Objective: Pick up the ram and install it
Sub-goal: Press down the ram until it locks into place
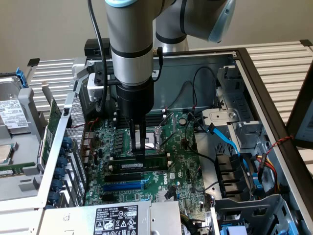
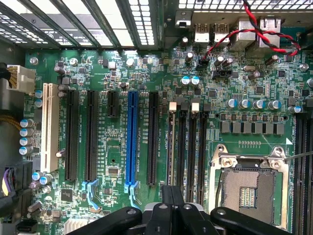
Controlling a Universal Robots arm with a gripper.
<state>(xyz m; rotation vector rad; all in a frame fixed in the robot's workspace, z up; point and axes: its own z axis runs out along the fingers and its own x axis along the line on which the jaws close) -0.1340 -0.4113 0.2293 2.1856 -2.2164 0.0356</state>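
In the exterior view, the arm reaches straight down into an open computer case (image 1: 264,93), and the gripper (image 1: 139,155) has its fingers pressed together, tips resting on the upper edge of the ram (image 1: 146,162). The ram stands on edge in one of the long black slots (image 1: 139,172) near the middle of the motherboard (image 1: 188,169), between the processor socket (image 1: 156,138) and the blue expansion slot (image 1: 124,186). It looks seated or nearly so, lying level along the slot. The clenched fingers appear to bear on top of the stick, with nothing clamped between them. The ram is a long, thin green board with a pale label strip along its face.

In the wrist view, the closed fingertips of the gripper (image 2: 171,205) sit over the group of black slots beside the socket. The thin edge of the ram (image 2: 171,142) runs along one slot with a white clip at its far end.

By its look, the ram is light, stiff and brittle, with delicate chips and contacts. It is best taken by its long edges or short ends, kept square to the slot, and pushed evenly so it does not flex.
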